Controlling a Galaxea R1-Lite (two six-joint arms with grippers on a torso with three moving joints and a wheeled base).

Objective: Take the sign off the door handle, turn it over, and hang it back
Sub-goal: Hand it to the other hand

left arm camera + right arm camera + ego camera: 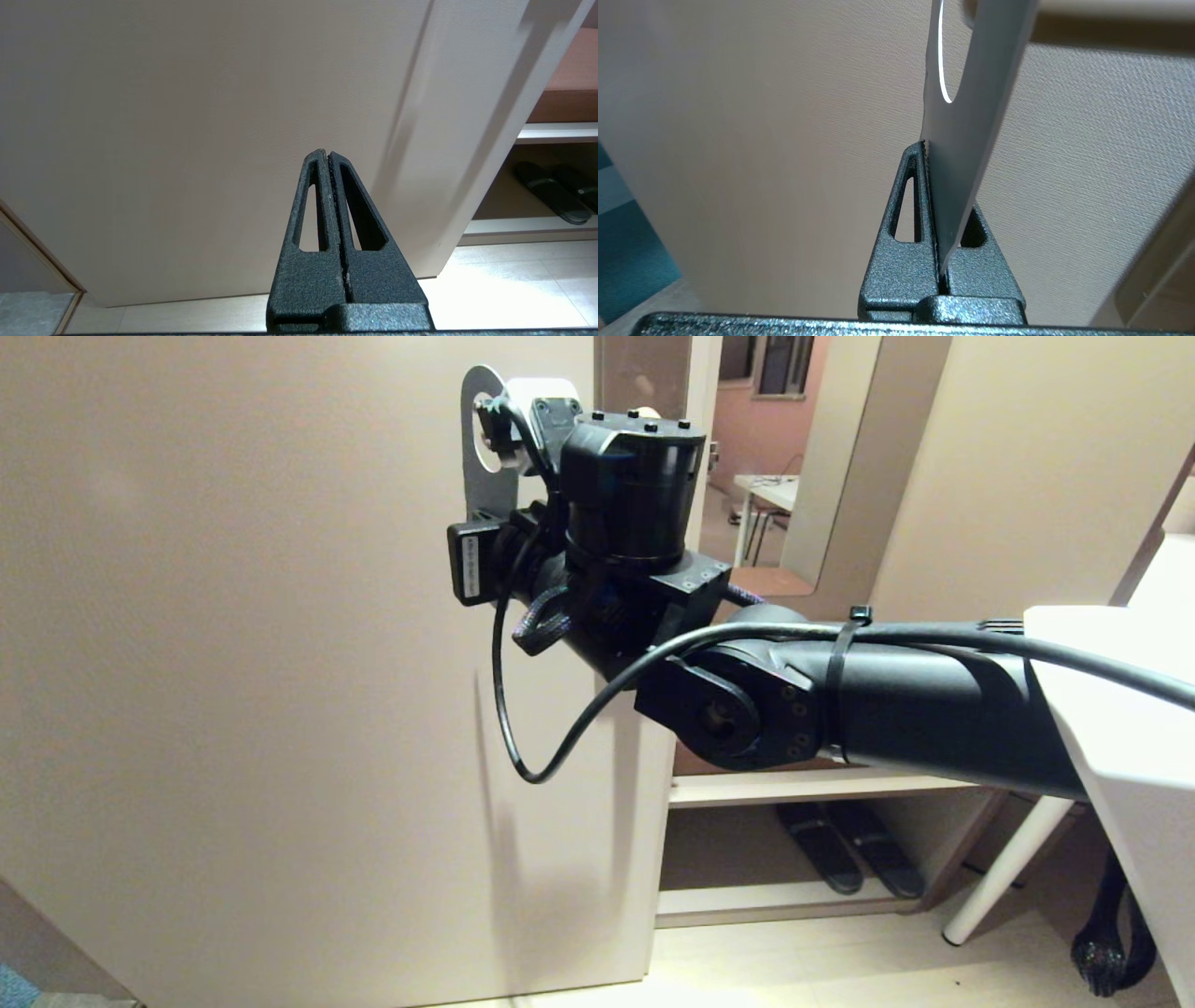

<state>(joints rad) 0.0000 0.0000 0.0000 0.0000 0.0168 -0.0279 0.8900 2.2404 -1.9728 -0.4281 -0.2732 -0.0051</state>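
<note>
Right gripper point(941, 205) is sitting closest to the lens, fingers clamping the sign's point(966, 121) lower end, w/ the card standing edge-on, pale side showing. Up top, the sign's hole is lying near the door handle point(1111, 7), by the beige door point(233, 663). Left gripper point(329, 156) is hanging low, fingers pressing together, holding nothing.

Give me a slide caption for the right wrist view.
Right claw shut on the sign, its round hole raised toward the door handle.
</note>
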